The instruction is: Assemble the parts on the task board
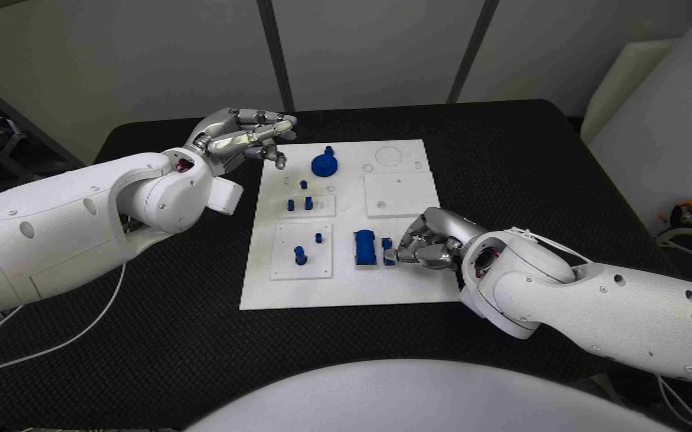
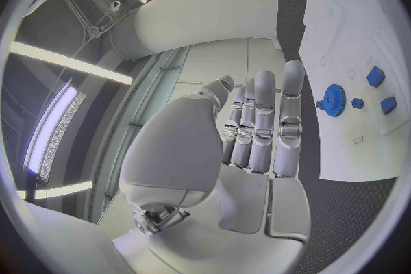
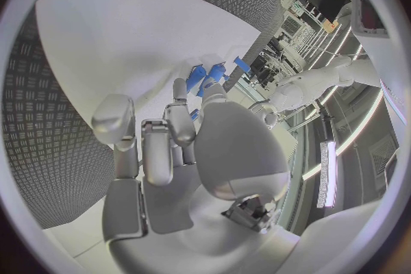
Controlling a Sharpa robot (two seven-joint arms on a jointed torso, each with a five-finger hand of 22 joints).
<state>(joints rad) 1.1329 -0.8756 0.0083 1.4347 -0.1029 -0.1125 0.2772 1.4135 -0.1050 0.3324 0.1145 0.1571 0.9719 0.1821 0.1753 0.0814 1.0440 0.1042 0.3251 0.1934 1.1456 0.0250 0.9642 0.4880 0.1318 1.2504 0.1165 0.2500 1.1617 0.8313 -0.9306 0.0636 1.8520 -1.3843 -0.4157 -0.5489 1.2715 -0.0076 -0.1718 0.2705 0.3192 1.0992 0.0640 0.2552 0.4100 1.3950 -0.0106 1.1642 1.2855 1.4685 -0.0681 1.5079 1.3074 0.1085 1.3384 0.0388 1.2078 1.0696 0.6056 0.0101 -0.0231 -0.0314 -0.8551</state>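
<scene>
The white task board [image 1: 408, 282] lies in the middle of the black table. A blue gear [image 1: 326, 162] stands at its far side, with small blue pegs [image 1: 300, 203] nearer the middle. A blue block [image 1: 366, 248] and a small blue piece [image 1: 388, 250] sit at the near side. My right hand [image 1: 428, 239] hovers over the board with curled fingertips against the small piece; a grip is unclear. Its wrist view has blue parts [image 3: 205, 73] just past the fingers [image 3: 178, 109]. My left hand [image 1: 245, 137] hovers over the board's far left corner, holding nothing, fingers loosely extended [image 2: 261, 123] beside the gear [image 2: 334, 99].
Another blue peg [image 1: 300, 255] stands on a raised square plate at the board's near left. A bare raised square lies at the far right of the board. Black table [image 1: 519, 162] surrounds the board on all sides.
</scene>
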